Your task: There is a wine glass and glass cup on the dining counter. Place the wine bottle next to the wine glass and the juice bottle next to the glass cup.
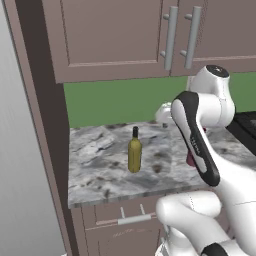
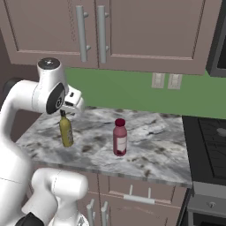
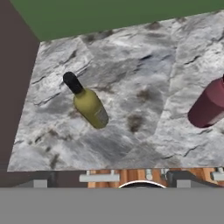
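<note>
Since the slim olive-yellow glass wine bottle (image 3: 89,105) with its narrow black neck, upright left of centre on the marbled wall counter (image 3: 131,70), looks rigid, slick, breakable and top-heavy, you should clasp its wide body, though I cannot tell how the claw stands.

The slim olive-yellow glass wine bottle (image 3: 89,105) has a black neck; the small juice bottle (image 2: 119,137) is dark red; the table (image 1: 100,170) is grey-white marbled stone.

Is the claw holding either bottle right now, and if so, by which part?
Nothing is held. The wine bottle and the juice bottle both stand free on the wall counter, below the claw.
</note>
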